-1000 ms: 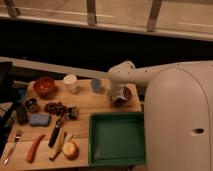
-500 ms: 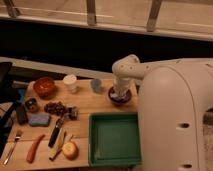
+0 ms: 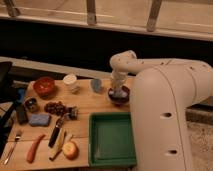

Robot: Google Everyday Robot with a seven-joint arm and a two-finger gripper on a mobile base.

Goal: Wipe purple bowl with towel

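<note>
On my screen a wooden table (image 3: 95, 102) stands before a dark wall. The purple bowl (image 3: 119, 96) sits near its back right edge, above the green tray (image 3: 112, 139). The gripper (image 3: 119, 90) reaches into the bowl.

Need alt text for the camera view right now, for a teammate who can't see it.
The robot's hand presses a towel down into the purple bowl on a wooden table. A green tray sits in front, food and utensils to the left.
</note>
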